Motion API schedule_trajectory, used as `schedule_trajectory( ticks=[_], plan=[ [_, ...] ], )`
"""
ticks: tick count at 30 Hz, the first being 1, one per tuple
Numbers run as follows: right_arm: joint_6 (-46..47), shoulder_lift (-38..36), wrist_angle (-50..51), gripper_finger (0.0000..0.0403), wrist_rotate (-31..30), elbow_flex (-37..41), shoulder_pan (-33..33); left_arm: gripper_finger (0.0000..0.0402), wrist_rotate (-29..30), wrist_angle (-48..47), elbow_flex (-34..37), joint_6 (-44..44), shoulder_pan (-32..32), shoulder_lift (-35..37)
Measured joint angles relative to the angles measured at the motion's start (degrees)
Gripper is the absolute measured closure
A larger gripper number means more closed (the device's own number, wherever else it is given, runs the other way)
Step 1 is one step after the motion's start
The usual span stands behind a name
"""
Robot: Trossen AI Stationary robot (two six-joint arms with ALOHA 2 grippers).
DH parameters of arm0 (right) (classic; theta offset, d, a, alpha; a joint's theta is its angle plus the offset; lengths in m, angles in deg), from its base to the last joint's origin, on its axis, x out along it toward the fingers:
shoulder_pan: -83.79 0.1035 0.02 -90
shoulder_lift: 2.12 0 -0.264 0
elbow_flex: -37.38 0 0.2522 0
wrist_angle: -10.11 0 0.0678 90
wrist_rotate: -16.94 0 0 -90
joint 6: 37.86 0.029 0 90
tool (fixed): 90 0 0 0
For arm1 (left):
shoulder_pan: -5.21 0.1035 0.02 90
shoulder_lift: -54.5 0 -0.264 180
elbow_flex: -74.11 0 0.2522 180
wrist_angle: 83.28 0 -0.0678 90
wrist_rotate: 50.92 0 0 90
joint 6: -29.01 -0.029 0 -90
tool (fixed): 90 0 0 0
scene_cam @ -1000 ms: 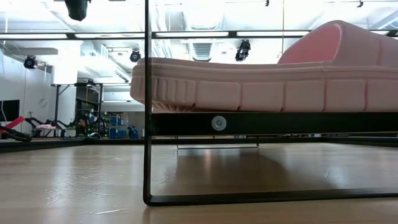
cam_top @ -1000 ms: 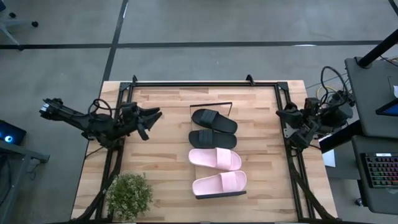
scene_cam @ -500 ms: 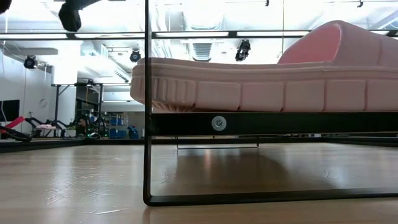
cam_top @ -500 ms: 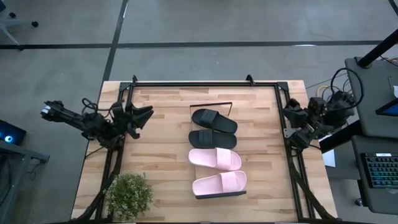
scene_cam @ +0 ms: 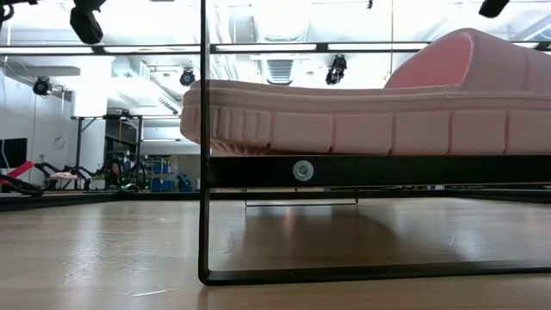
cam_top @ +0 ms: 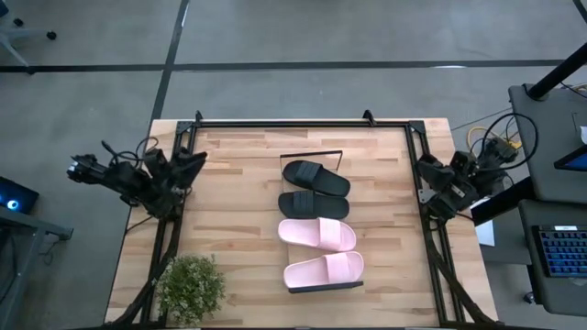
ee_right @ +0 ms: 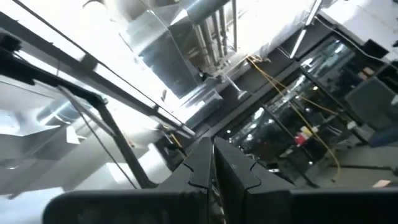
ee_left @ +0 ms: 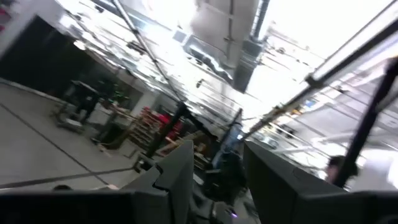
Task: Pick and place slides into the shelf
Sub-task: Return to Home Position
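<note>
Four slides lie side by side on the shelf (cam_top: 312,153) in the middle of the table, soles down. The two black slides (cam_top: 316,177) (cam_top: 314,204) are on the far part, the two pink slides (cam_top: 317,235) (cam_top: 323,270) on the near part. The low view shows the nearest pink slide (scene_cam: 362,112) resting on the shelf's board (scene_cam: 387,170), with the black wire frame (scene_cam: 204,172) in front. My left gripper (cam_top: 195,159) (ee_left: 217,149) is open at the table's left edge and points up at the ceiling. My right gripper (cam_top: 425,168) (ee_right: 212,146) is shut at the right edge, also pointing up.
A small potted plant (cam_top: 191,287) stands at the table's near left corner. Black frame rails (cam_top: 293,123) run along the far, left and right sides of the table. Bare wood lies on both sides of the shelf. A desk with a keyboard (cam_top: 559,257) stands beyond the right edge.
My left gripper has drawn back from over the table toward its left edge, and the arm has folded in. My right arm has pulled back slightly toward the right edge. The slides and the shelf have stayed where they were.
</note>
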Motion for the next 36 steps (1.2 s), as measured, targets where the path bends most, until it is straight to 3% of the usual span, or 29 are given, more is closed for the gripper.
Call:
schedule_trajectory(
  ticks=[5, 18, 36],
  plan=[
    [-1.1, -3.2, -1.6, 0.0394, 3.3, 3.2, 0.0, 0.0276, -3.4, -0.4, 0.1, -0.3, 0.0, 1.9],
    [-14.4, -13.0, -2.2, 0.0394, 10.1, 4.2, 0.0, 0.0276, -1.1, -0.5, 0.2, -3.0, 0.0, 0.0],
    [-23.5, -11.8, -1.7, 0.0394, 3.7, 5.0, 0.0, 0.0276, 1.5, -0.6, 0.2, -2.4, 0.0, 0.4]
  ],
)
